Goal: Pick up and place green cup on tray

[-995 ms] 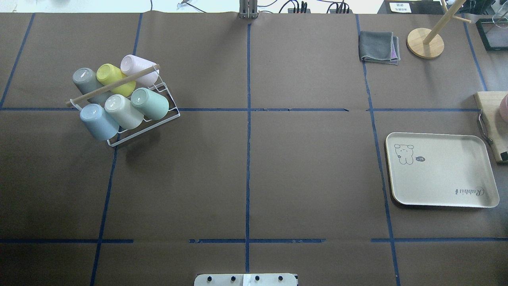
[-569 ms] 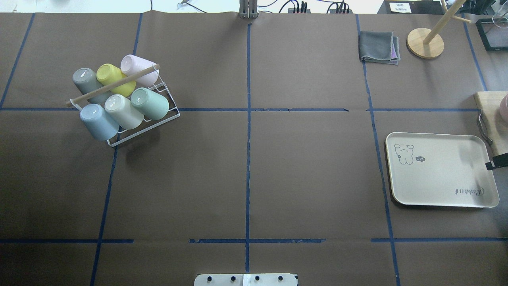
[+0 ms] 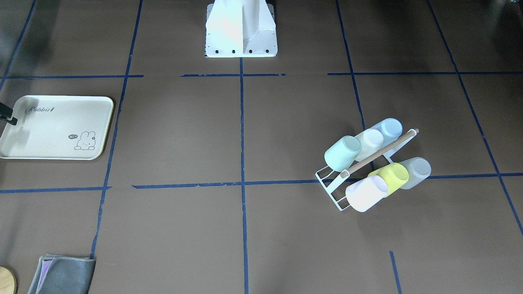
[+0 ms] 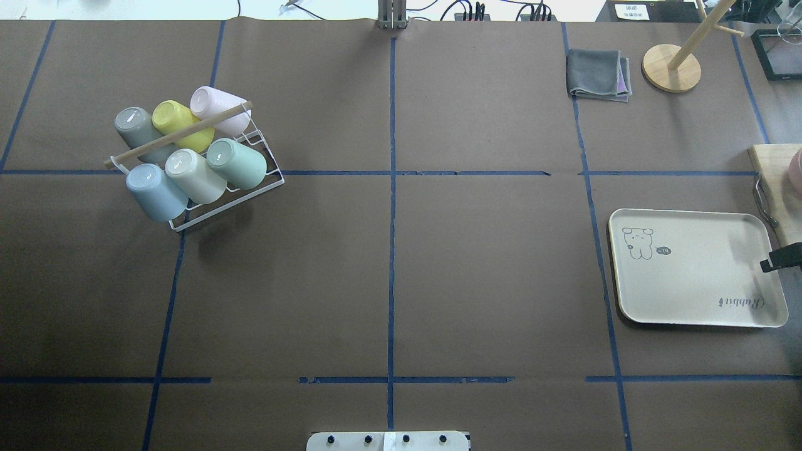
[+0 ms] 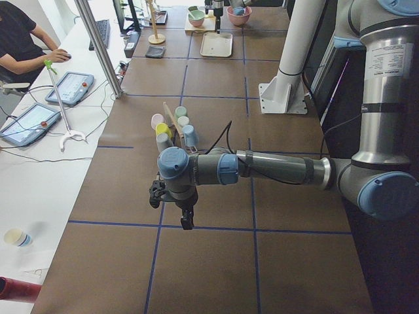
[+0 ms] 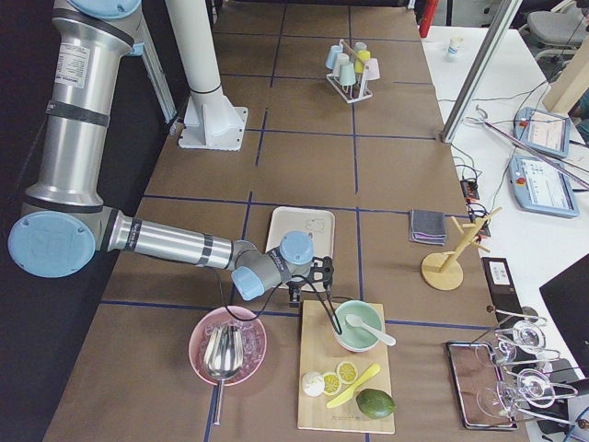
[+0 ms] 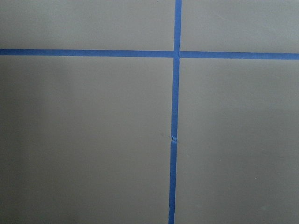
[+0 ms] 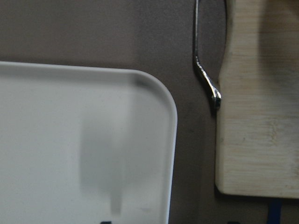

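Observation:
The green cup (image 4: 237, 164) is a pale mint tumbler lying tilted in a white wire rack (image 4: 266, 181) at the table's left, beside a cream cup and behind a pale blue one; it also shows in the front view (image 3: 342, 153). The cream tray (image 4: 689, 282) lies at the right, nothing on it. My right gripper (image 4: 779, 257) pokes in over the tray's right rim; it is open, but I cannot tell whether its fingers are moving. My left gripper (image 5: 186, 219) shows only in the left side view, pointing down over bare table short of the rack; it is wide open.
The rack also holds yellow-green (image 4: 175, 122), grey, pink, cream and pale blue cups under a wooden bar. A cutting board (image 4: 774, 181) with a metal handle (image 8: 205, 79) lies right of the tray. A grey cloth (image 4: 598, 74) and wooden stand (image 4: 671, 67) sit at the far right.
The right gripper's tip has come into the overhead view at the right edge and crept a little further over the tray's right rim. The cups and tray have not moved.

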You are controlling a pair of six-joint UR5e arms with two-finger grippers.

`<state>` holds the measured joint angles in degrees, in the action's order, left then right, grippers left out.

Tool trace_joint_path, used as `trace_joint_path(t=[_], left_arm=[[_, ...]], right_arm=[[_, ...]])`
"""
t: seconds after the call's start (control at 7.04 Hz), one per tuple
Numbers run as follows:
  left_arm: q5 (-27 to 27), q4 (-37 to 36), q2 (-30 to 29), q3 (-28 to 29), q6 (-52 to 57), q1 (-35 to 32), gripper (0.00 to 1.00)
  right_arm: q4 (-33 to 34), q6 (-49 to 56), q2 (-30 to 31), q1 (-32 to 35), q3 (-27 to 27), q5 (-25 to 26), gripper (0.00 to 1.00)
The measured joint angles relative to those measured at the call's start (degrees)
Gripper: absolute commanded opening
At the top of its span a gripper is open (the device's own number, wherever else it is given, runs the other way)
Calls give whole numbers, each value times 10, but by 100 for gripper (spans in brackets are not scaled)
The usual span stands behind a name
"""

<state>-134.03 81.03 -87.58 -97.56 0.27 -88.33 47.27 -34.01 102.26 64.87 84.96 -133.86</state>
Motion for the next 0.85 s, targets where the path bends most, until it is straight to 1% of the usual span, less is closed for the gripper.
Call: trace_joint_path(t=[0.14,0.28,0.43,0.57,0.85], left_arm=[[0,0,0,0,0,0,100],[0,0,0,0,0,0,100],[0,0,0,0,1,0,100],[0,0,0,1,1,0,100],[0,0,0,2,2,0,100]], right_arm=[[1,0,-1,-1,-2,-1,73],[1,0,-1,-3,-3,-1,69],[2,-1,-1,-3,-3,-2,68],[2,-1,-1,-4,-4,-2,64],[3,-8,-1,-7,-4,-3,64]])
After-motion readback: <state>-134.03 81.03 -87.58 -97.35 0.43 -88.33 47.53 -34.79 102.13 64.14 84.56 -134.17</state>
